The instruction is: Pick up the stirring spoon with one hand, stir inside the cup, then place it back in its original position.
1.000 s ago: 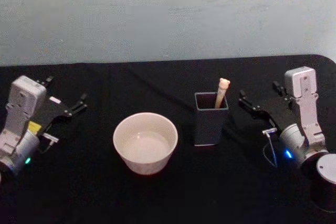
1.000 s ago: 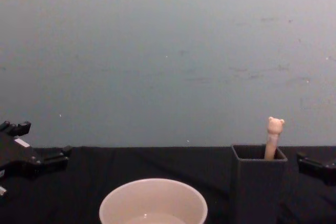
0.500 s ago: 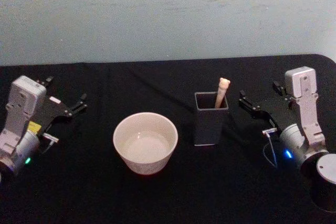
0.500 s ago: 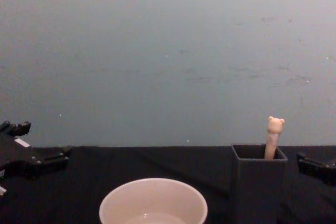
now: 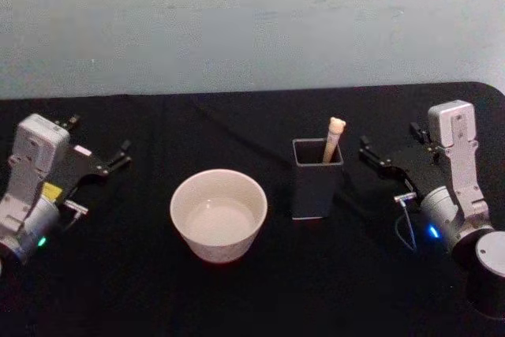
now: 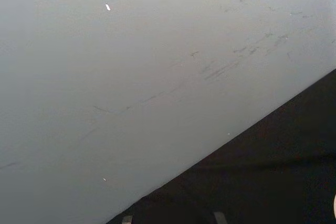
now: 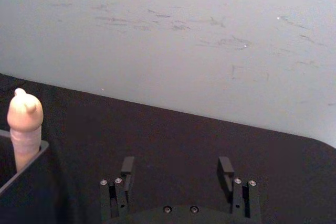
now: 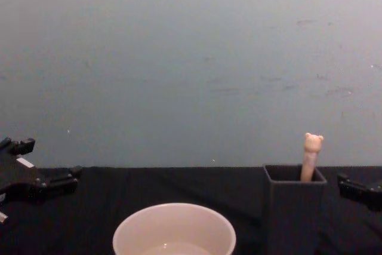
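The cream-white cup [image 5: 218,215] [image 8: 174,230] stands on the black table a little left of centre. To its right is the dark grey square holder [image 5: 317,180] [image 8: 294,210], the original position. The stirring spoon [image 5: 334,138] [image 8: 310,156] [image 7: 23,121] leans in it, bear head up above the rim. My right gripper [image 5: 388,138] [image 7: 176,169] hovers open just right of the holder, level with its top and holding nothing. My left gripper [image 5: 101,133] [image 8: 46,162] rests open at the far left, well away from the cup.
The black table [image 5: 237,297] runs back to a plain grey wall [image 5: 252,21]. Its far right corner [image 5: 493,88] is rounded. Bare cloth lies between the cup and my left arm. My right arm's grey joint [image 5: 489,256] sits at the front right.
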Motion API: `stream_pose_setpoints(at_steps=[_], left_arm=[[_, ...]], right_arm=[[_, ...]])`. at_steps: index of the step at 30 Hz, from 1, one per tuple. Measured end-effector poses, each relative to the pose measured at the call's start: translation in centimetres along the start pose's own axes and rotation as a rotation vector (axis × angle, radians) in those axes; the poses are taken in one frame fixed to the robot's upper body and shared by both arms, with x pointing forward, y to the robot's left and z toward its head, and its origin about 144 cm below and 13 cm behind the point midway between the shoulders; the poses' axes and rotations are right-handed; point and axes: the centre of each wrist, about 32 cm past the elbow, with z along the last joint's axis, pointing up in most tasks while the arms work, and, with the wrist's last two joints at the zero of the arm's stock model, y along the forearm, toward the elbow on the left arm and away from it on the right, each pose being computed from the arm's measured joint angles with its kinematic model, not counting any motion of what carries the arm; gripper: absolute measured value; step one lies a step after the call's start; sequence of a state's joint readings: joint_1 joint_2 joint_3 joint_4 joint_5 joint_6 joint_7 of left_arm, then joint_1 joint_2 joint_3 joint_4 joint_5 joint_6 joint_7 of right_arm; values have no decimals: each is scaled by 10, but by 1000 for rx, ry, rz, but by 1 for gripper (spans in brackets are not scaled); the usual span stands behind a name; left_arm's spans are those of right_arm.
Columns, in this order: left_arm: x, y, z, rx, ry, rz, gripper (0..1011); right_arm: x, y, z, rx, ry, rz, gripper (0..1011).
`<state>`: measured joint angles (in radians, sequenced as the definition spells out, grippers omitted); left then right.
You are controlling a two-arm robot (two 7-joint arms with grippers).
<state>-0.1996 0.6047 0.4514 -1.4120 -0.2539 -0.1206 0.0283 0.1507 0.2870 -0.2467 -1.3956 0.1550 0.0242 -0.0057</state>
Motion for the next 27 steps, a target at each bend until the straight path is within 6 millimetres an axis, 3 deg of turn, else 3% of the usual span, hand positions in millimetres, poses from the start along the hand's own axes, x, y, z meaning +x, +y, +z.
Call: stream_pose_setpoints(at_steps=[27], left_arm=[[0, 0, 0, 0, 0, 0, 1001]], right_arm=[[0, 0, 0, 0, 0, 0, 1002]])
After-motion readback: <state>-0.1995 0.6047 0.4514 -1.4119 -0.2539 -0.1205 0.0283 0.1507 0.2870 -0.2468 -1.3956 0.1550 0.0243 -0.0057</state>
